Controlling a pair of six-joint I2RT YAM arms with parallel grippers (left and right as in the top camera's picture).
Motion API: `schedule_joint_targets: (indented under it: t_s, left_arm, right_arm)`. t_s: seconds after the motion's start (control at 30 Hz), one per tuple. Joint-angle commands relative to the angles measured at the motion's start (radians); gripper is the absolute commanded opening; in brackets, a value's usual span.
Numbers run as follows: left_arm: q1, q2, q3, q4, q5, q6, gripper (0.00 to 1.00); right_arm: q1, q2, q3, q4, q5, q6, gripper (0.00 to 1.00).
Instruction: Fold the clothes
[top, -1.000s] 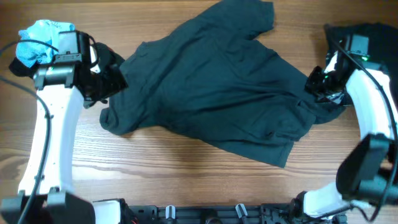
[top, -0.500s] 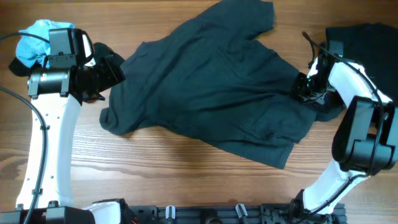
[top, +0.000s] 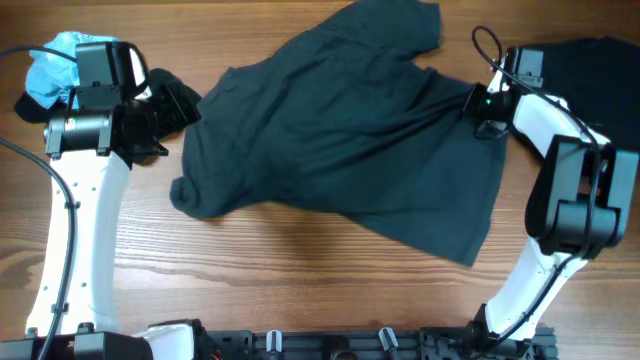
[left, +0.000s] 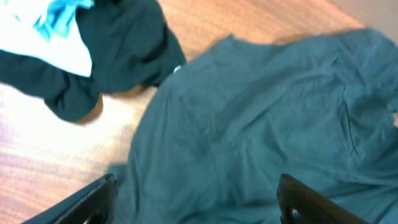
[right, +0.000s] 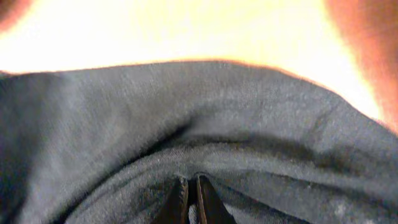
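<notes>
Right jaws pinching dark T-shirt (top: 340, 140) edge, left jaws spread near opposite side, fabric rumpled, creased

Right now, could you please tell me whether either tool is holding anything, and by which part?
The right tool pinches the dark T-shirt at its right edge. The left tool is open, holding nothing.

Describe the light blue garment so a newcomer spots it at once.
From the big dark T-shirt spread mid-table, look to the overhead view's top-left corner, beside the left arm. A small crumpled light blue garment lies there, the only pale cloth among dark ones.
</notes>
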Motion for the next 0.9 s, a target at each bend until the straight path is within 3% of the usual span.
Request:
schedule_joint_targets:
  t_s: [0.0,0.2,0.37,0.43,0.5,0.6,0.73,0.87]
  left_arm:
    - [0.005,-0.009,0.016,0.036,-0.006,0.017,0.83]
    - [0.005,-0.009,0.016,0.113,-0.006,0.003,0.81]
    - [0.005,-0.008,0.016,0.119,-0.006,-0.010,0.81]
    - [0.005,-0.005,0.016,0.106,-0.006,-0.011,0.81]
    - [0.005,0.000,0.016,0.082,-0.005,-0.014,0.81]
    - [0.004,0.006,0.016,0.036,-0.002,-0.014,0.82]
    - [0.004,0.029,0.014,-0.040,0.017,-0.037,0.80]
    - [-0.006,0.097,0.013,-0.140,0.074,-0.036,0.54]
  right_arm:
    - [0.002,0.193,-0.009,0.096,0.049,0.014,0.05]
    - [0.003,0.395,0.229,0.186,0.055,-0.002,0.05]
    - [0.008,0.434,0.420,0.084,0.055,-0.024,0.09]
    - [0.008,0.422,0.524,-0.049,0.054,-0.037,0.24]
    - [0.008,0.403,0.681,-0.265,0.047,-0.080,0.62]
    - [0.008,0.354,0.873,-0.543,0.043,-0.084,0.96]
    - [0.008,0.264,1.045,-0.888,-0.086,-0.072,1.00]
    - [0.008,0.135,1.067,-1.150,-0.216,-0.046,1.00]
